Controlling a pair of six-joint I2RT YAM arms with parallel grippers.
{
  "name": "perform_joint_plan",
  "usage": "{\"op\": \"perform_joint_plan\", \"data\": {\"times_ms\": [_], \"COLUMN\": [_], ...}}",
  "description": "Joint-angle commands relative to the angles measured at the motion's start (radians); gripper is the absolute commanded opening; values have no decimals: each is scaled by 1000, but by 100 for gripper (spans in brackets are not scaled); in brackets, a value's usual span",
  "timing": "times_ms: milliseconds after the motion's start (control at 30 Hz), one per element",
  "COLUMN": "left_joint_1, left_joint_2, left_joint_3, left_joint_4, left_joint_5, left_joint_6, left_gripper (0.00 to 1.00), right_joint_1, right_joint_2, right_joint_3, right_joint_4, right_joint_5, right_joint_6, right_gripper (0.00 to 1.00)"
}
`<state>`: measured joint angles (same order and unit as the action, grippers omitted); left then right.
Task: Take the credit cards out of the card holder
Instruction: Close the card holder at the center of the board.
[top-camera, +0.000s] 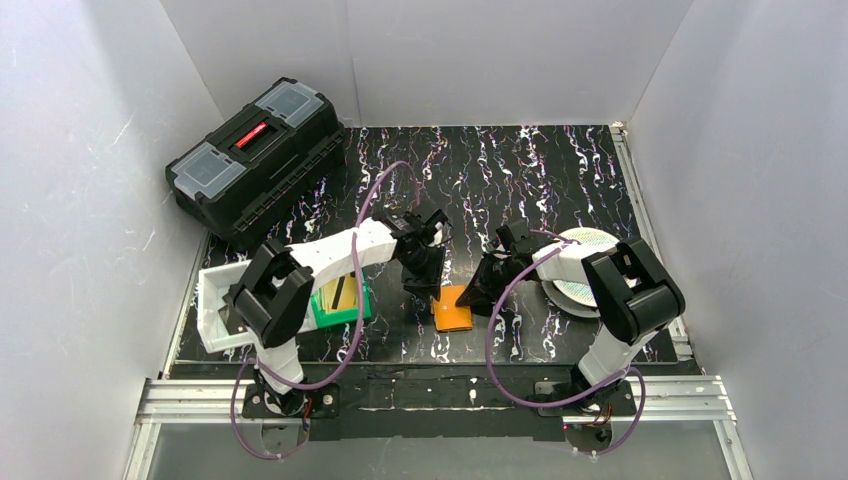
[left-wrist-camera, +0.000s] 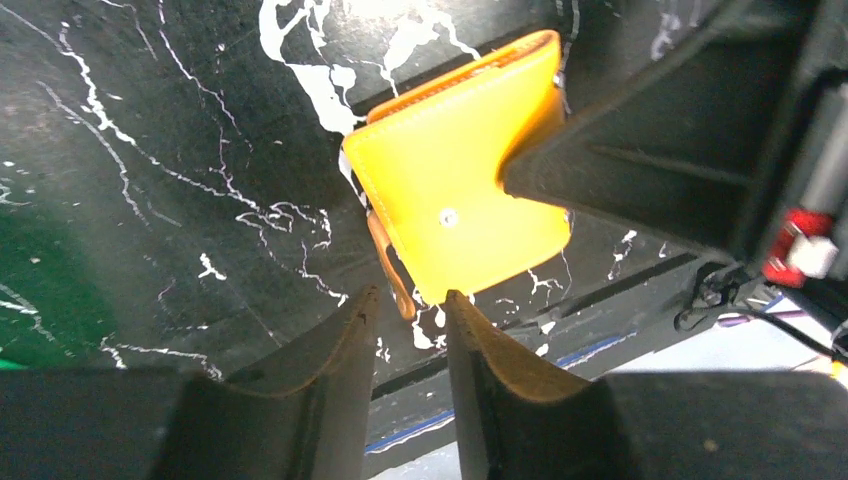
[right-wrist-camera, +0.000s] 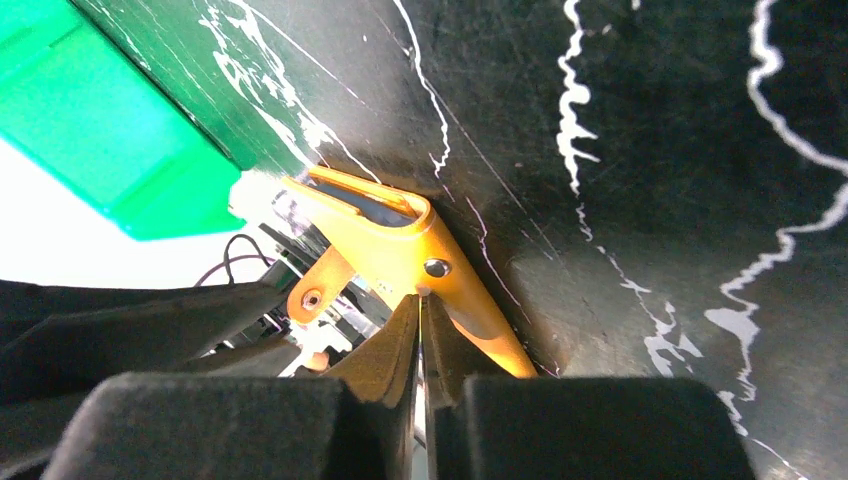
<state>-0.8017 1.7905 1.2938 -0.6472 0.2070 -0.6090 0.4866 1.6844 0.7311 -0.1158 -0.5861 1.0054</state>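
Orange wallet (top-camera: 452, 308) lies near the middle of the table's (top-camera: 560, 170) near edge, the right gripper (right-wrist-camera: 420, 305) pinched shut on its cover beside the snap stud (right-wrist-camera: 435, 268). The left gripper (left-wrist-camera: 410, 300) hovers just short of the wallet's strap (left-wrist-camera: 388, 262), fingers slightly apart and holding nothing. Toward the left edge, a green bin (top-camera: 345, 320) holds a gold card (top-camera: 328, 298) and a dark card (top-camera: 343, 290), with a white tray (top-camera: 212, 300) just beside it. A black toolbox (top-camera: 255, 155) fills the far left corner. A round disc (top-camera: 580, 265) sits by the right edge. Open tabletop stretches behind both grippers.
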Motion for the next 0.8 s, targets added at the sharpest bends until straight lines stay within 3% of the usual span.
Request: {"op": "perform_joint_plan", "data": {"times_ms": [0, 100, 200, 333, 767], "left_joint_1": [-6, -2, 4, 3, -4], "left_joint_2": [-122, -144, -125, -95, 63], "left_joint_3": [15, -3, -6, -30, 5], "left_joint_4": [-75, -116, -160, -113, 52], "left_joint_5": [-72, -169, -229, -149, 59], "left_joint_6": [6, -21, -37, -31, -24], "left_gripper": [34, 33, 18, 2, 0], "right_joint_1": [10, 12, 15, 19, 32], "right_joint_2": [31, 32, 33, 34, 28], "right_joint_3": [20, 22, 24, 25, 38], "right_joint_4": [-65, -68, -71, -74, -83], "right_joint_5": [72, 72, 75, 78, 89], "right_joint_6": [-29, -30, -31, -31, -29], "right_gripper": [9, 9, 9, 8, 8]}}
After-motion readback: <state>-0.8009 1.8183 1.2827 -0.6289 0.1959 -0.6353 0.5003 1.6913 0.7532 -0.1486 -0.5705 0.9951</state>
